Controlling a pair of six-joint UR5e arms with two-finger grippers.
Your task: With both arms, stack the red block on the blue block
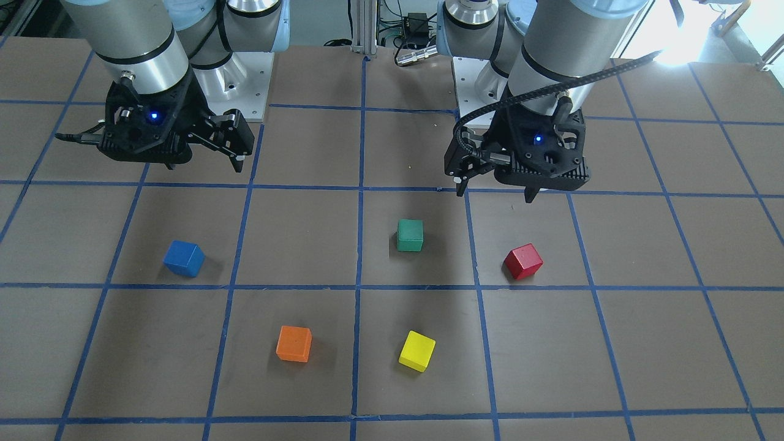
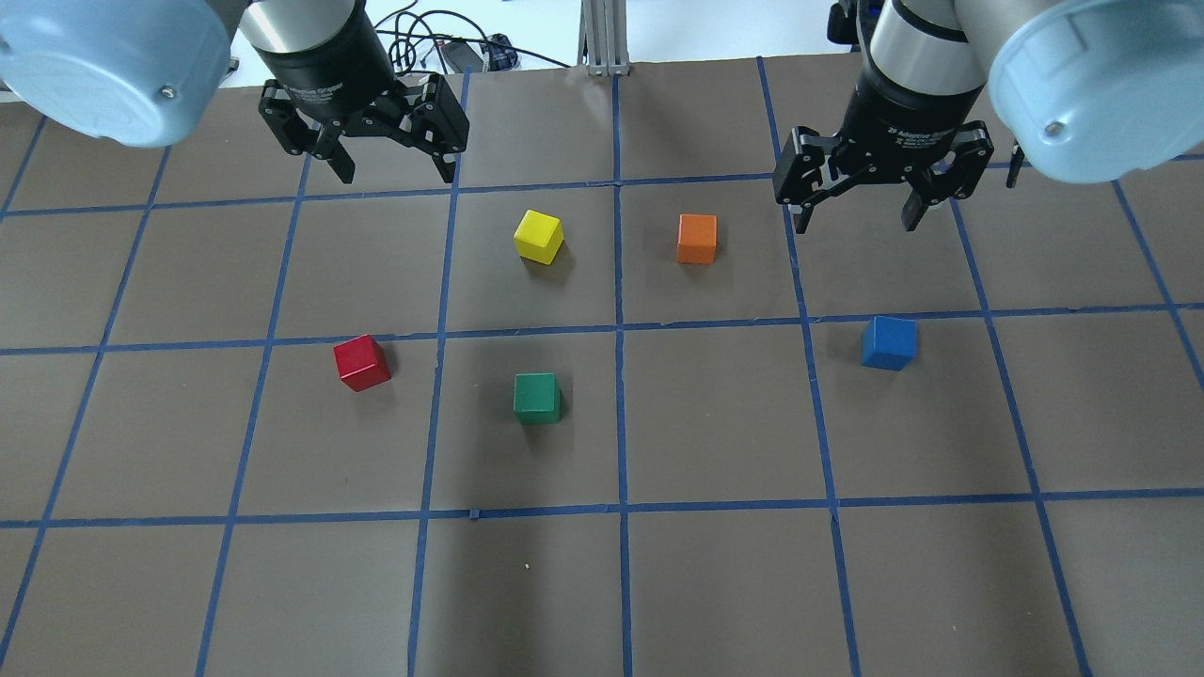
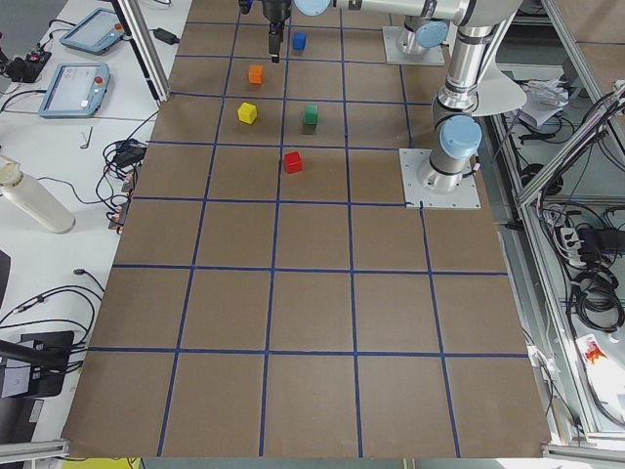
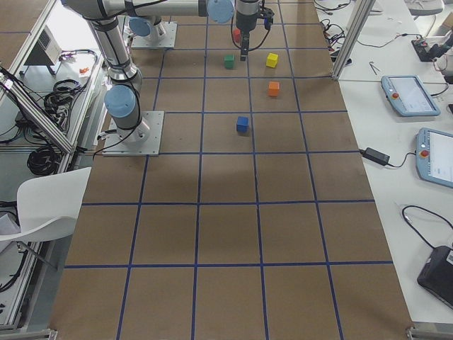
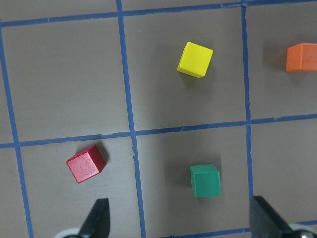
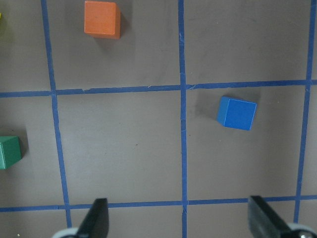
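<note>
The red block (image 2: 361, 363) lies on the brown table, left of centre in the overhead view. It also shows in the front view (image 1: 523, 261) and the left wrist view (image 5: 86, 164). The blue block (image 2: 888, 342) lies on the right, and shows in the front view (image 1: 184, 258) and the right wrist view (image 6: 237, 113). My left gripper (image 2: 397, 177) is open and empty, above the table and apart from the red block. My right gripper (image 2: 854, 224) is open and empty, above the table, apart from the blue block.
A green cube (image 2: 536, 397), a yellow cube (image 2: 539, 235) and an orange cube (image 2: 697, 238) lie between the two task blocks. Blue tape lines grid the table. Both arm base plates (image 1: 245, 79) stand at the robot's edge.
</note>
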